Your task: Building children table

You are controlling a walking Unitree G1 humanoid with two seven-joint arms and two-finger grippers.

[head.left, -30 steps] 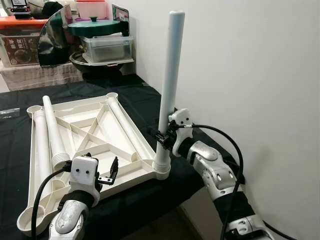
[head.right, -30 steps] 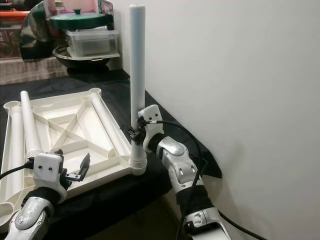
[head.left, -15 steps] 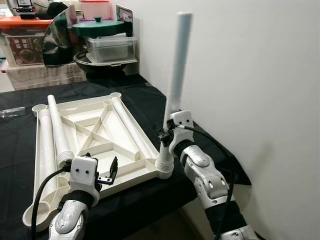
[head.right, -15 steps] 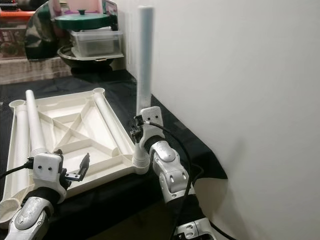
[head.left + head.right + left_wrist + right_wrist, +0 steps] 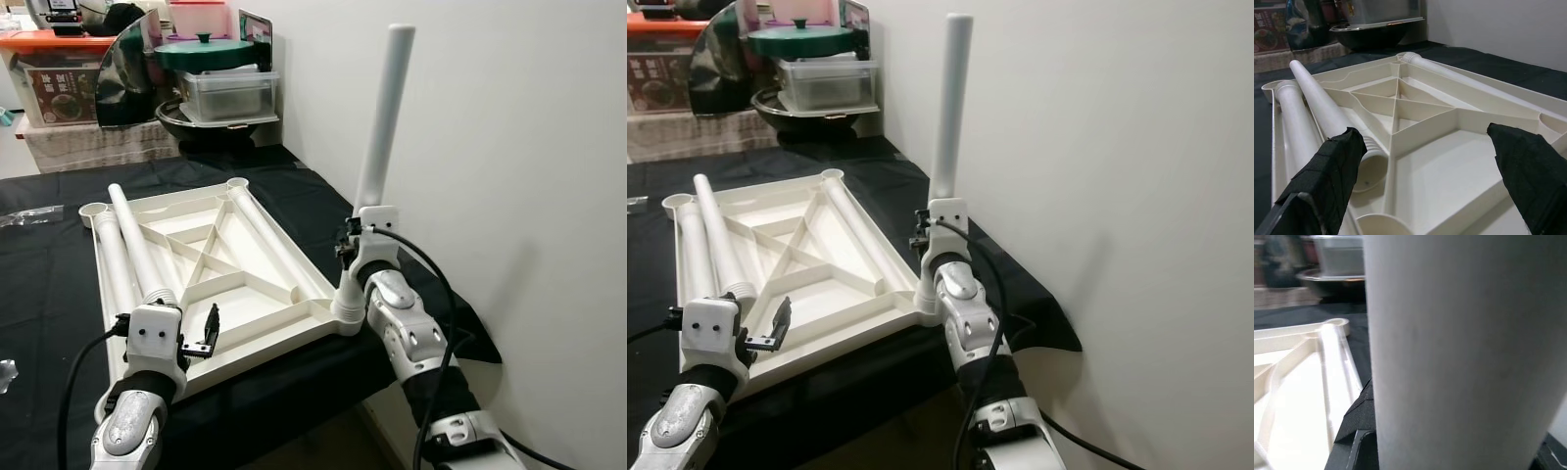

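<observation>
Table leg (image 5: 384, 117): held upright, slightly tilted, by the right tool (image 5: 351, 247) (pinched), foot in the tabletop (image 5: 196, 264) corner socket. Left tool (image 5: 201, 333): spread, idle.

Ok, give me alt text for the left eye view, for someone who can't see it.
The right gripper holds a white table leg standing in the near right corner socket of an upturned white tabletop on a black cloth. The left gripper hovers open over the tabletop's near edge, beside two loose legs.
</observation>
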